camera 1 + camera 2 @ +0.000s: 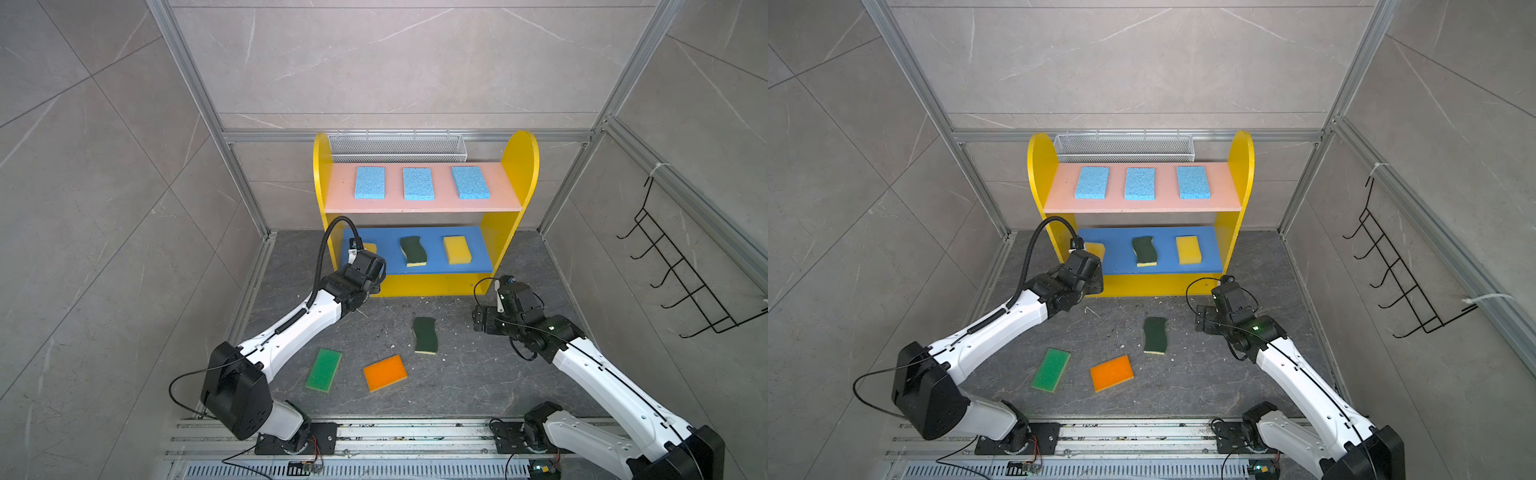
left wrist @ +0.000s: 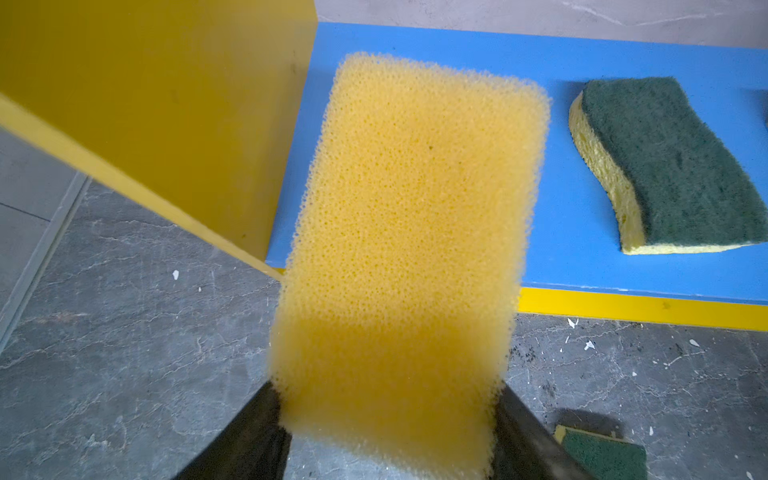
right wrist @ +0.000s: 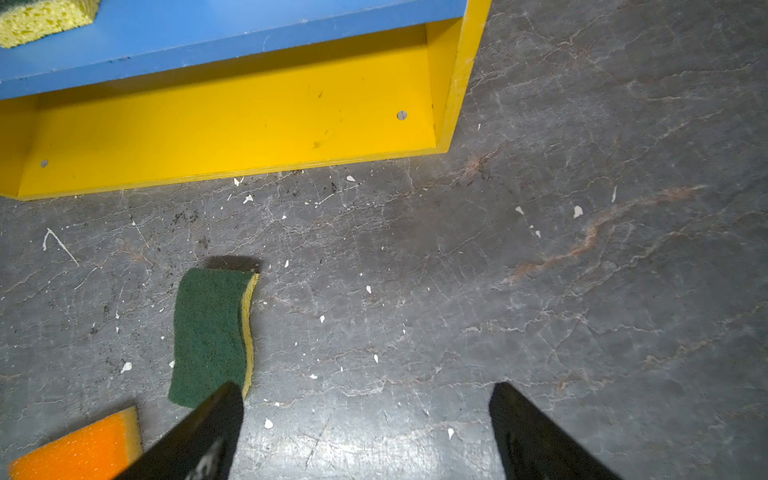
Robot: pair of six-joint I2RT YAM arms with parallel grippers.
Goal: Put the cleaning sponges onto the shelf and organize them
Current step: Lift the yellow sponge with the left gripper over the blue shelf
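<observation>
Lower centre, loose on floor (image 1: 457, 374): bright green sponge (image 1: 323, 370), orange sponge (image 1: 385, 372), dark-green wavy sponge (image 1: 425, 335). Right of these, right gripper (image 3: 365, 386), spread wide, empty. Left of centre, left gripper (image 2: 388, 386) clamped on yellow sponge (image 2: 407, 208), jutting over left end of blue board (image 1: 436, 249) of shelf (image 1: 519, 166). Further right there, second wavy sponge (image 1: 413, 250), second yellow sponge (image 1: 456, 249). Upper centre, pink board (image 1: 419, 205) bearing three light blue sponges (image 1: 418, 183).
</observation>
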